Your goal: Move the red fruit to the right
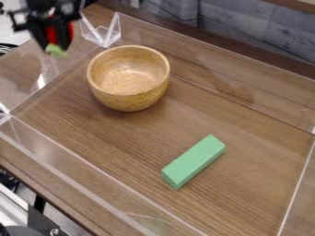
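Observation:
The red fruit (55,37) hangs in the air at the upper left, its light-green cap pointing down. My gripper (55,35) is shut on it, with dark fingers on either side of the fruit. It is well above the wooden table (185,120) and to the left of the wooden bowl (128,77). The arm above the gripper runs out of the top of the picture.
A green rectangular block (194,161) lies at the lower right of the table. Clear plastic walls (37,152) fence the table. A clear folded stand (101,30) sits behind the bowl.

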Robot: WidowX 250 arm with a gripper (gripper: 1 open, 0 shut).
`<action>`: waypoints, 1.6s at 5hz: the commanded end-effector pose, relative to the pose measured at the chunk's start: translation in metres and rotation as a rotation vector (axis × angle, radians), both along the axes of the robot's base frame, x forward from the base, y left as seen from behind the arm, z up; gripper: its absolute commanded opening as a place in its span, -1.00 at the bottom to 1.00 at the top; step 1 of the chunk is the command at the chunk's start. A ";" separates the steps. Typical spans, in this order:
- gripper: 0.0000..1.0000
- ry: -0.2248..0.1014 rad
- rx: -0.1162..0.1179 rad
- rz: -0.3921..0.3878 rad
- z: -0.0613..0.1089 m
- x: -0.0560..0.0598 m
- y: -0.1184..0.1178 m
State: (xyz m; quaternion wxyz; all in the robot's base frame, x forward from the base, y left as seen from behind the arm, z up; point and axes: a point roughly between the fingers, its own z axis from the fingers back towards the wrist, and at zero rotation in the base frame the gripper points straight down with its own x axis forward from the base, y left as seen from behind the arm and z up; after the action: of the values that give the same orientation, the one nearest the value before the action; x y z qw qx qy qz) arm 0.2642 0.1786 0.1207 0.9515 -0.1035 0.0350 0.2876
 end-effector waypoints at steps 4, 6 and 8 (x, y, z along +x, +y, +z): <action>-1.00 -0.059 -0.035 -0.416 0.022 0.025 -0.130; -1.00 -0.049 -0.032 -0.575 -0.002 0.023 -0.187; -1.00 -0.052 -0.025 -0.562 -0.019 0.023 -0.215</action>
State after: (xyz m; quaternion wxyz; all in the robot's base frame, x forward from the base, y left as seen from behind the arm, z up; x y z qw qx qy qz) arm 0.2822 -0.0360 0.0882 0.9919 -0.1081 0.0661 0.0081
